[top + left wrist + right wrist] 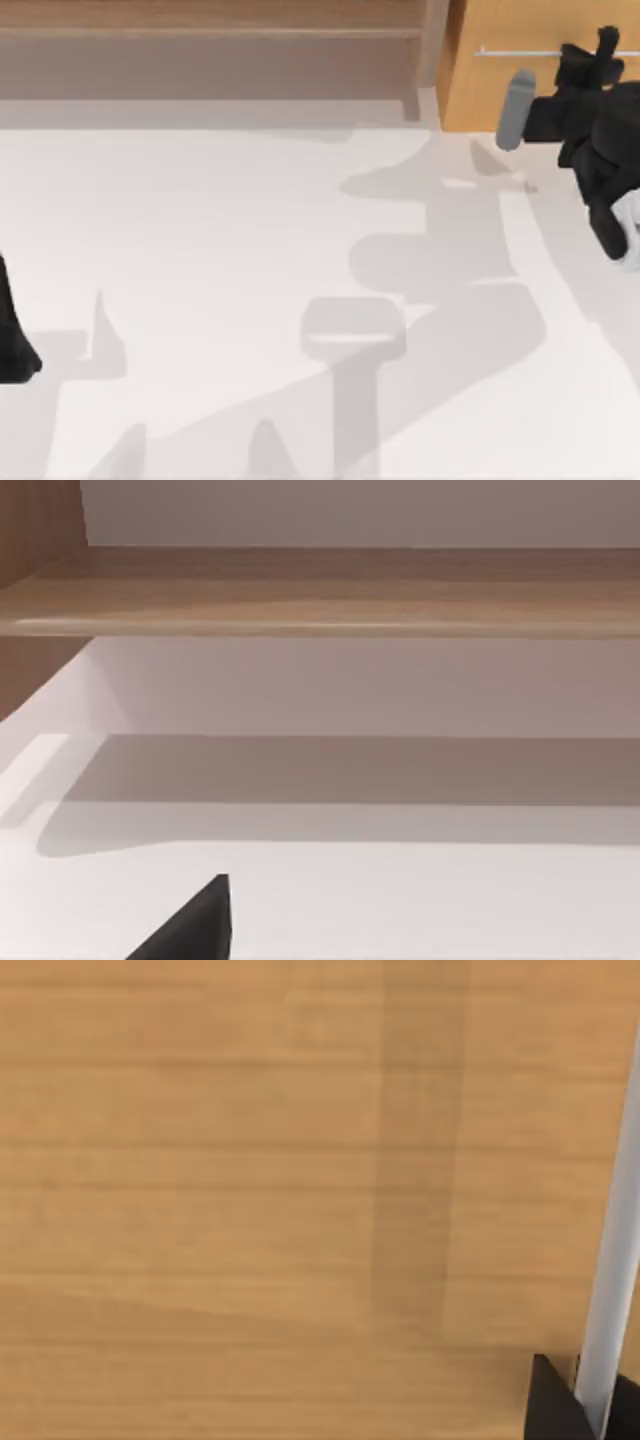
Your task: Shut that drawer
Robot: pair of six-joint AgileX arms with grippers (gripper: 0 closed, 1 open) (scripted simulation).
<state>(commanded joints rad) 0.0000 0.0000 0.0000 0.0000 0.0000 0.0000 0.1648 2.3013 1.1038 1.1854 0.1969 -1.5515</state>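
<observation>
White worktop (200, 250) crossed by soft grey shadows, pale wooden shelf unit (210, 50) along its far edge at the left, one shelf board (320, 595) running level above the white surface

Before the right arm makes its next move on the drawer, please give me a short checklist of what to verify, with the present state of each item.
1. Right gripper is at the drawer front, at the top view's upper right: ok.
2. Gripper is level with the silver bar handle: ok; the right wrist view has the bar right beside a dark fingertip.
3. Fingers open or shut: cannot tell.
4. Drawer fully shut: cannot tell; its orange-tan front stands next to the pale shelf unit, but its depth is not readable.
5. Table before the drawer free of obstacles: ok.
6. Left gripper parked at the table's left edge, far from the drawer: ok.
</observation>
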